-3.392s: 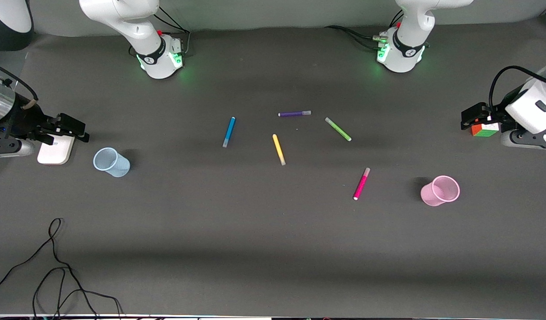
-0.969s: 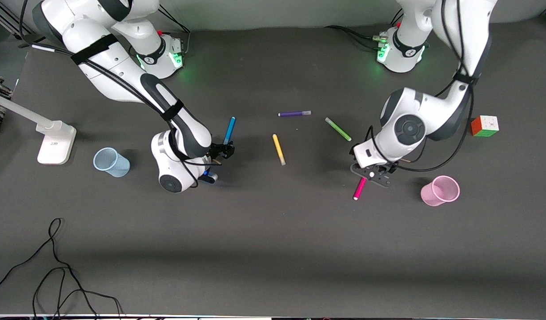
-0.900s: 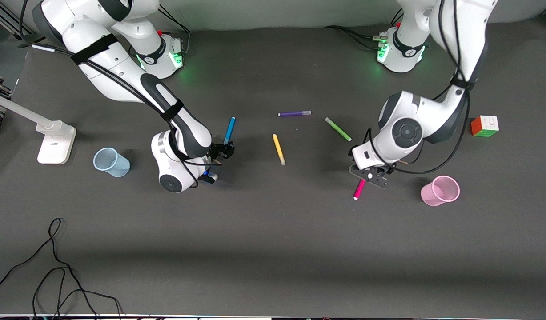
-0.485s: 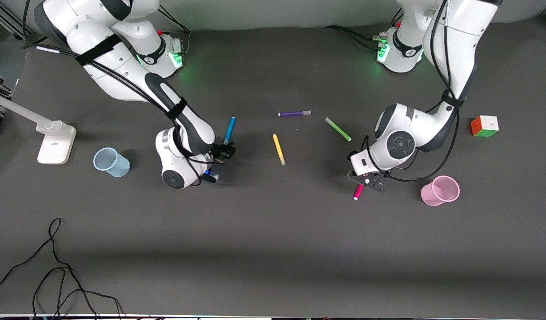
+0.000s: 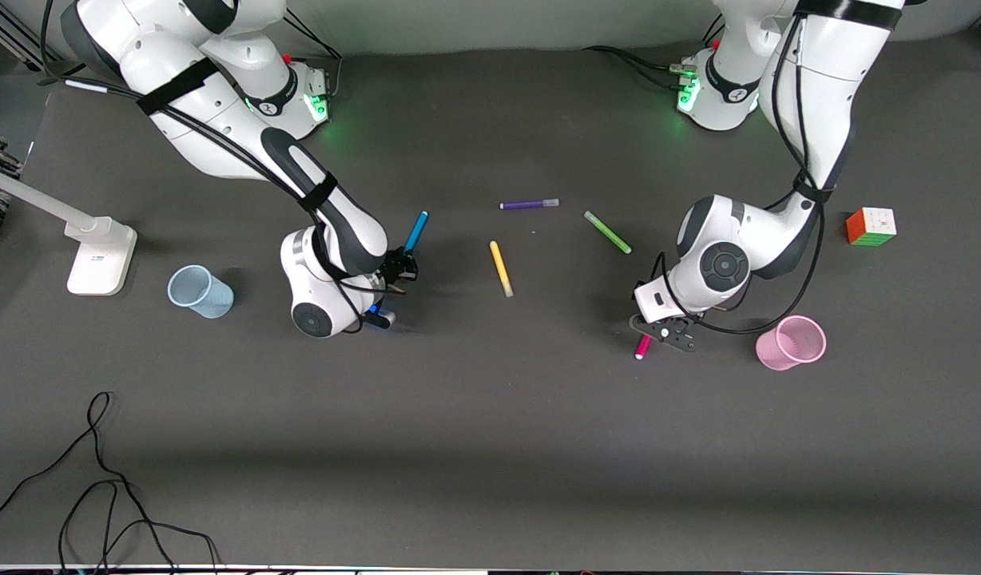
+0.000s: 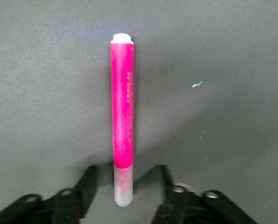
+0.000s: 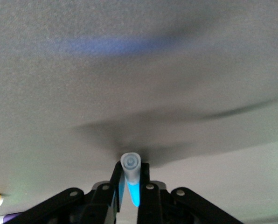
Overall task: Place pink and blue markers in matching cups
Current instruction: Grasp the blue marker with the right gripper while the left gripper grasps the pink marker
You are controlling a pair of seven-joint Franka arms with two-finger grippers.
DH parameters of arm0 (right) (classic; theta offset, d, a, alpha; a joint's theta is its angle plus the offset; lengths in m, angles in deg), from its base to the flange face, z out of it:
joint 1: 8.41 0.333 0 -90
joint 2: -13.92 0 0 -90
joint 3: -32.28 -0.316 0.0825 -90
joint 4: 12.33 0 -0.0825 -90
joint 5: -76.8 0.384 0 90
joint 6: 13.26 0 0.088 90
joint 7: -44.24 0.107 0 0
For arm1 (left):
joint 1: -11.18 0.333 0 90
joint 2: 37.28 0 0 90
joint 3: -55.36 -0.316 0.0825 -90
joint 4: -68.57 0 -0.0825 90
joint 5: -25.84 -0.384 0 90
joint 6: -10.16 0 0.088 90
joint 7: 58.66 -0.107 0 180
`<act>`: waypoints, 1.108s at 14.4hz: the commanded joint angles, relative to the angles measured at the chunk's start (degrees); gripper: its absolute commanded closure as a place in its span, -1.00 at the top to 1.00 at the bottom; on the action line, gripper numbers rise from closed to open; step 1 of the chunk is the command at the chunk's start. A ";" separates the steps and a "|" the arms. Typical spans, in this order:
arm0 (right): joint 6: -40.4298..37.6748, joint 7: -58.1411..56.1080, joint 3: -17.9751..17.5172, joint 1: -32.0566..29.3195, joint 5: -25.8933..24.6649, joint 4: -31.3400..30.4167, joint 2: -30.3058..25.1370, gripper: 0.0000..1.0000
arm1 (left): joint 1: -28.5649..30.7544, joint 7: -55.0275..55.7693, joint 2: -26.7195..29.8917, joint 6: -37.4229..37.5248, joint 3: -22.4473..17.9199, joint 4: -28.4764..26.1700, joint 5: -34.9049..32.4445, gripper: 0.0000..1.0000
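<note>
The blue marker is clamped near its pale cap end by my right gripper, with its other end angled up off the table. In the right wrist view the marker sits between the shut fingers of that gripper. My left gripper is low over the pink marker, which lies flat. In the left wrist view my left gripper is open. Its fingers stand either side of the pink marker's pale cap end, apart from it. The pale blue cup stands toward the right arm's end of the table. The pink cup stands beside the left gripper.
A purple marker, a yellow marker and a green marker lie mid-table between the arms. A colour cube sits at the left arm's end. A white lamp base stands beside the blue cup. A black cable lies near the front edge.
Both arms came in from the table's ends. My left gripper slid along the pink marker and lowered around its cap end. My right gripper closed on the blue marker and tilted it slightly.
</note>
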 commanded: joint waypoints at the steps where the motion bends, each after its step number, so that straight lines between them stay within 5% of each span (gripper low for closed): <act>1: 0.20 0.57 0.11 0.30 0.85 -1.44 -1.89 -1.00 | -0.14 0.63 0.33 0.92 0.02 0.76 -0.78 -0.32; 5: -2.26 1.01 0.20 -0.14 0.85 -1.35 -3.48 -1.00 | -0.05 0.63 0.50 4.16 0.02 2.07 -0.78 -0.96; 11: -12.00 1.10 3.34 -0.58 -0.03 -1.35 -15.05 -1.00 | 2.23 -0.24 4.01 27.50 0.11 15.58 0.10 -1.00; 16: -18.17 -3.63 7.84 -1.28 -12.85 -1.78 -30.17 -1.00 | 8.02 -2.52 5.86 47.72 0.11 26.49 0.19 -1.00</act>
